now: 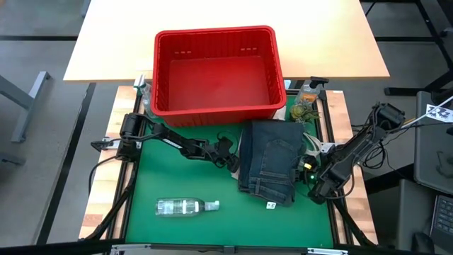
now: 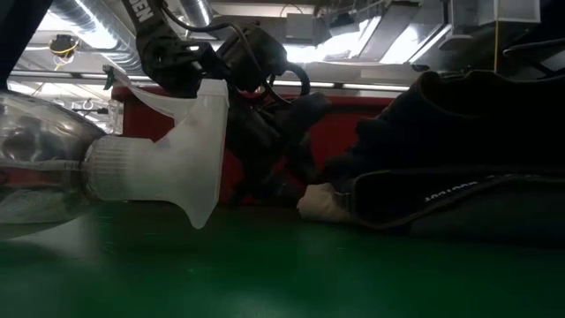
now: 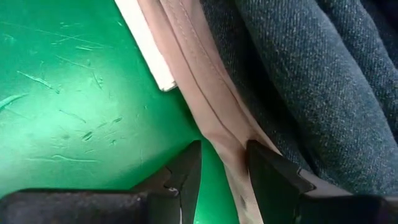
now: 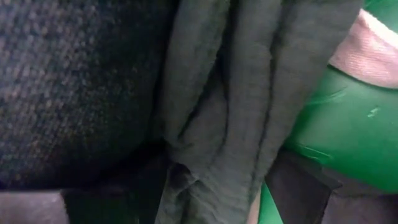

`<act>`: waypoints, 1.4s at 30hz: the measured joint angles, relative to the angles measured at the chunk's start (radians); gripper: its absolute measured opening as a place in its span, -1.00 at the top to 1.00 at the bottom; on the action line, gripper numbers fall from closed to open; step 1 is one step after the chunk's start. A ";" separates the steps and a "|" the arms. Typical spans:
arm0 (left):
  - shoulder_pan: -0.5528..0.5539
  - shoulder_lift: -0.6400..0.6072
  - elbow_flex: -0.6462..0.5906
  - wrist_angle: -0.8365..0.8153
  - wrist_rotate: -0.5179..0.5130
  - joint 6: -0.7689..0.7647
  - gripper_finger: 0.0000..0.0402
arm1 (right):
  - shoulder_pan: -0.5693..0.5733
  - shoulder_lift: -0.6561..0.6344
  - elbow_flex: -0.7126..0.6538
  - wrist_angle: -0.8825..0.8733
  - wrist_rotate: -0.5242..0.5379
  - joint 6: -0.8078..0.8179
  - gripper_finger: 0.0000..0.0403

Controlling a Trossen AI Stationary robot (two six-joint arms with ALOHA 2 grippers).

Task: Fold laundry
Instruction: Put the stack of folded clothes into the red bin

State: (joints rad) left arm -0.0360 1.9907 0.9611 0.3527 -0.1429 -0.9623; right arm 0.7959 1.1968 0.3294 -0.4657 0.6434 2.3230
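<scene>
Denim jeans (image 1: 270, 161), dark blue and folded, lie on the green mat (image 1: 184, 234) of the tabletop, just in front of the red basket (image 1: 216, 71) and to the right of the mat's middle. Under their left edge a tan top (image 3: 205, 93) sticks out, with a white strip beside it on the mat. My left end effector (image 3: 222, 171) sits at that left edge, low on the mat, its two fingers (image 3: 273, 180) open around the tan hem, which runs between them while the jeans lie just beside. On the other side of the pile, an olive-green shirt (image 4: 242, 93) bunches in folds against the dark denim. My right end effector (image 1: 320, 185) is at the pile's right edge, near the mat's right border; its wrist camera is pressed close to the cloth, and I see both dark fingertips at the bottom of its view, spread wide apart, with the olive cloth running down between them. A clear bottle (image 1: 185, 206) with a white cap lies on its side on the mat, nearer the front edge and well apart from the clothes. Beyond the mat's far right corner, small items stand beside the basket.
</scene>
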 joint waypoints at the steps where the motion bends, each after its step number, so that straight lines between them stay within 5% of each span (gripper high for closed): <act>1: -0.001 0.000 0.000 0.000 0.000 0.000 0.37 | 0.000 0.000 0.000 0.003 0.004 0.000 -0.27; 19: -0.001 0.000 0.000 0.000 0.000 0.003 0.37 | -0.007 0.150 0.000 0.178 0.143 -0.034 -0.24; 25: -0.002 0.000 0.000 0.002 0.004 0.004 0.49 | -0.008 0.175 0.002 0.189 0.151 -0.056 0.14; 33: -0.003 0.000 -0.001 0.058 0.007 0.016 0.91 | -0.008 0.176 0.002 0.223 0.211 -0.107 0.86; 42: -0.014 -0.025 0.008 0.105 0.033 0.057 0.99 | -0.012 0.180 0.066 0.233 0.281 -0.209 0.81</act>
State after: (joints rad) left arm -0.0496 1.9654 0.9687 0.4580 -0.1103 -0.9051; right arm 0.7836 1.3769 0.3956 -0.2328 0.9248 2.1139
